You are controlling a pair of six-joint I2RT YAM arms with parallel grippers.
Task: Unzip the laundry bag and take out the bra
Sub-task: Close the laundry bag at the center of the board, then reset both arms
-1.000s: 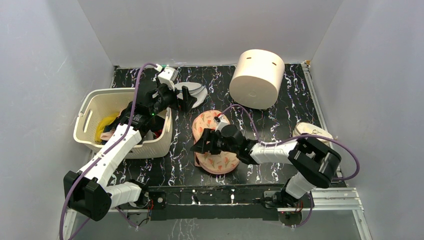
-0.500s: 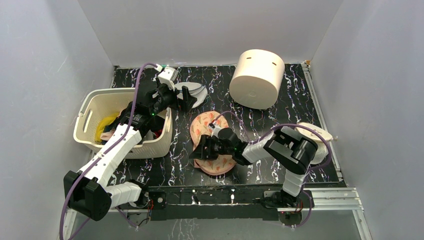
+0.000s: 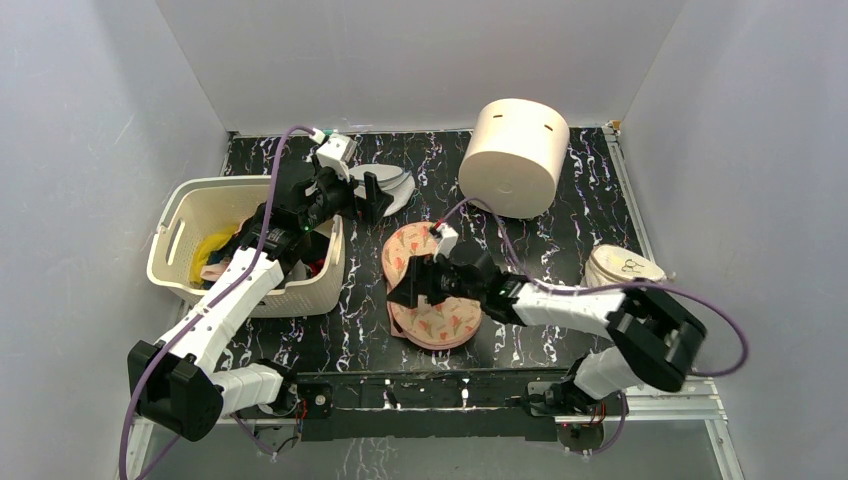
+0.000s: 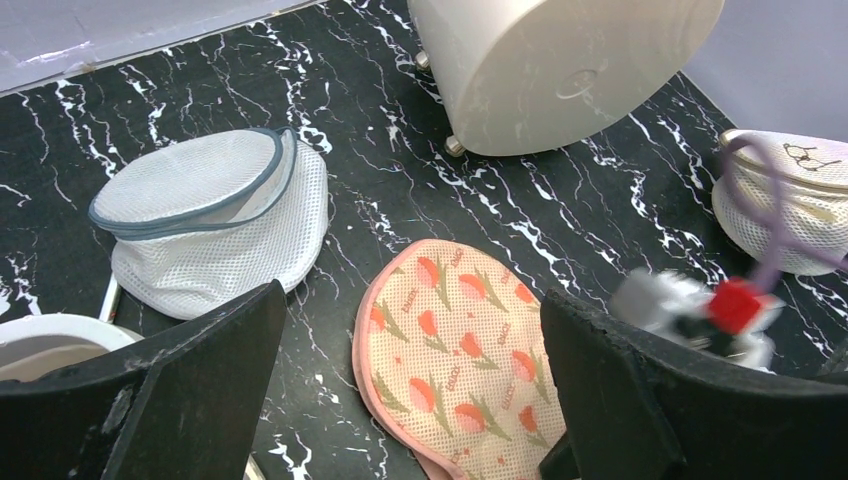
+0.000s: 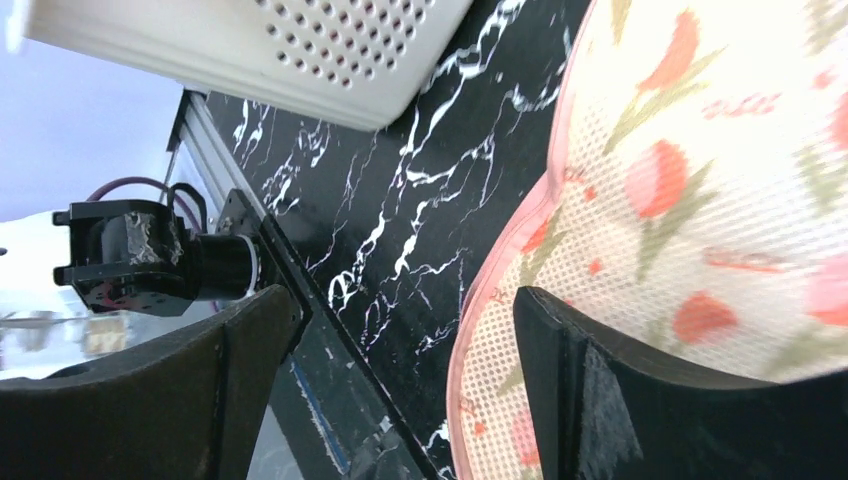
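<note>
1. right arm's elbow has swung outward and lower toward the near right corner since the earlier frame; the right gripper point(image 3: 405, 292) stays over the laundry bag point(image 3: 447, 322).
2. laundry bag position: flat on the table point(image 3: 590, 215), centre, near the front edge.
3. right gripper state: jaws apart, straddling the bag's pink rim; nothing clamped.
4. left gripper point(image 3: 378, 198) state: jaws wide apart, empty, hovering behind the bag beside the basket point(image 3: 190, 215).
5. progress: the bag looks closed and no zipper pull can be made out. the bra is not visible, presumably inside. unzipping and removal both remain.
</note>
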